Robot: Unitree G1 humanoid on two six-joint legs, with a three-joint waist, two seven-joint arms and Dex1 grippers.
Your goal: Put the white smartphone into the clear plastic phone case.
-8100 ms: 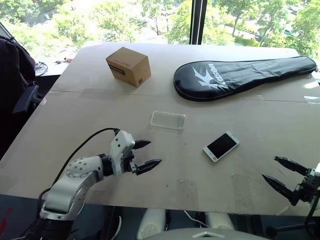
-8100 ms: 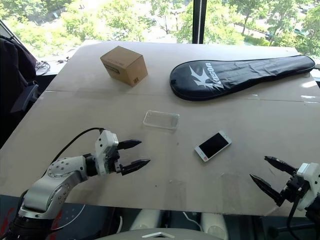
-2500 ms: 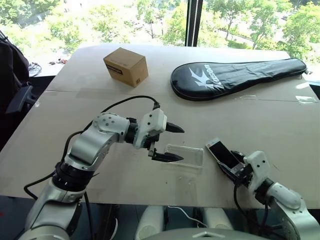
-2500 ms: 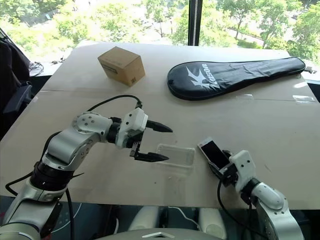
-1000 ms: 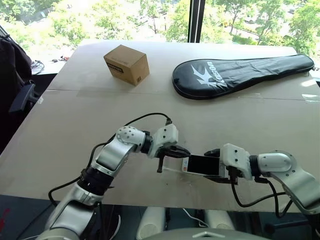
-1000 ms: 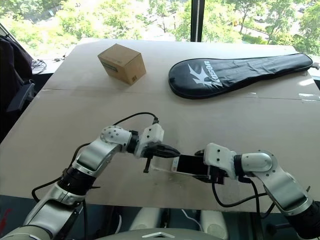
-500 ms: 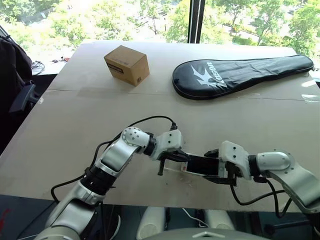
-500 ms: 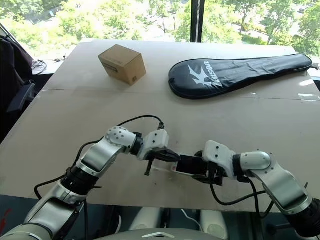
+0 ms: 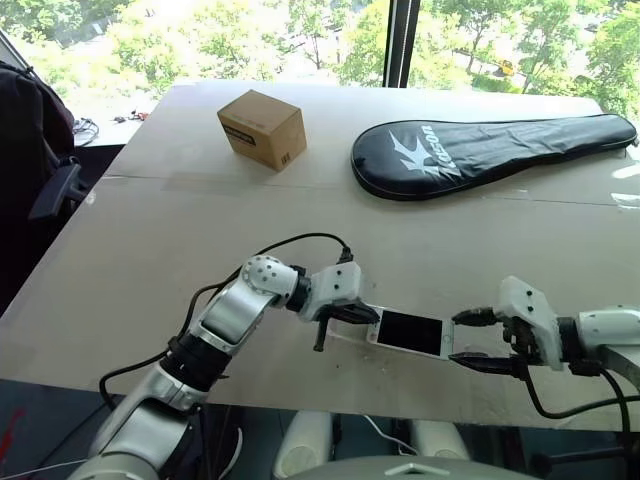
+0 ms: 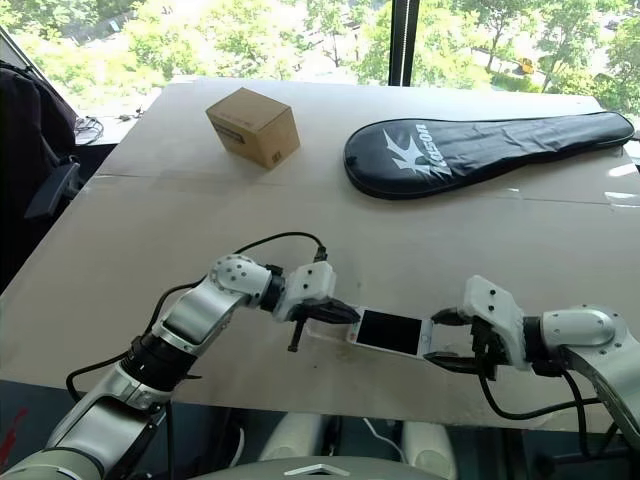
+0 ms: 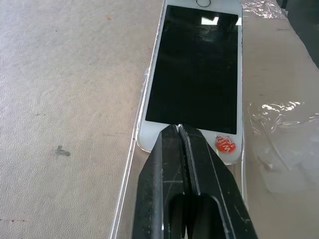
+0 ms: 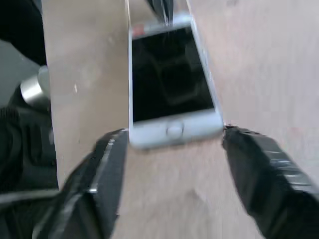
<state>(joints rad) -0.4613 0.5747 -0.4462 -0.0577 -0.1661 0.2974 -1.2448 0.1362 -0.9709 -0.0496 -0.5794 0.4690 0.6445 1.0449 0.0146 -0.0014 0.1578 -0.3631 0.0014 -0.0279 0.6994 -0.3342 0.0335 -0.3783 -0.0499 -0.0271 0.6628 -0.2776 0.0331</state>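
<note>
The white smartphone (image 9: 410, 332) lies screen up near the table's front edge, only partly over the clear plastic phone case, whose thin rim (image 11: 130, 164) shows along one long side. My left gripper (image 9: 362, 317) is shut, its joined tips (image 11: 178, 130) resting on the phone's white end beside a small red sticker (image 11: 225, 144). My right gripper (image 9: 456, 338) stands open just off the opposite end, where the home button is. Its two fingers (image 12: 107, 164) flank that end's corners without holding it.
A brown cardboard box (image 9: 262, 129) and a black racket cover (image 9: 490, 150) lie at the back of the table (image 9: 150, 250). Crumpled clear film (image 11: 284, 144) sits beside the phone. A dark chair (image 9: 35, 170) stands off the table's left side.
My right gripper has let go of the phone and pulled back to the right, jaws apart. The left gripper stays shut on the phone's other end.
</note>
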